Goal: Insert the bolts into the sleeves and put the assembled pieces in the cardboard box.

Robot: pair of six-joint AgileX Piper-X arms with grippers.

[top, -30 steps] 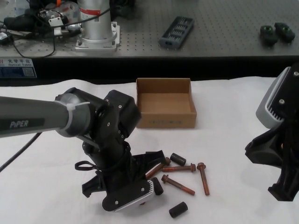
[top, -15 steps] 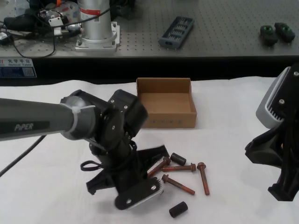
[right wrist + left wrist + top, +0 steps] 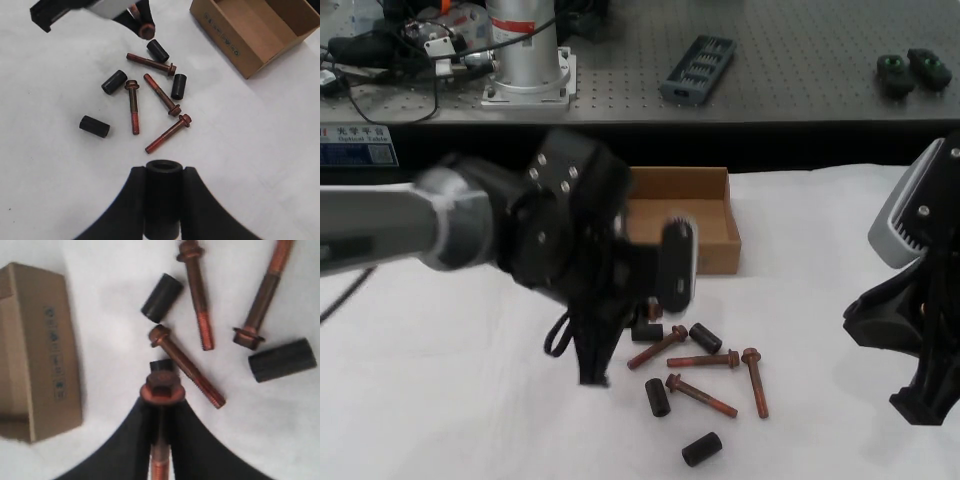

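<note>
My left gripper (image 3: 162, 405) is shut on a rusty bolt (image 3: 162, 388), head outward, held above the white cloth just in front of the cardboard box (image 3: 705, 255). Under it lie several loose bolts (image 3: 189, 367) and black sleeves (image 3: 161, 298). The high view shows this gripper (image 3: 645, 318) over the left end of the pile. My right gripper (image 3: 162, 175) is shut on a black sleeve (image 3: 162, 197), open end outward, off to the right of the pile. From there I see the held bolt (image 3: 146, 30) and the loose bolts (image 3: 161, 95) and sleeves (image 3: 114, 81).
The open cardboard box (image 3: 235, 47) stands behind the pile. White cloth (image 3: 820, 300) covers the bench. Behind it on the perforated table are a metal post base (image 3: 525, 70), cables, a dark bit holder (image 3: 698, 68) and two black knobs (image 3: 913, 70).
The left arm rose from the cloth with a bolt in its gripper and turned toward the box. A sleeve it covered now shows. The right arm has not moved.
</note>
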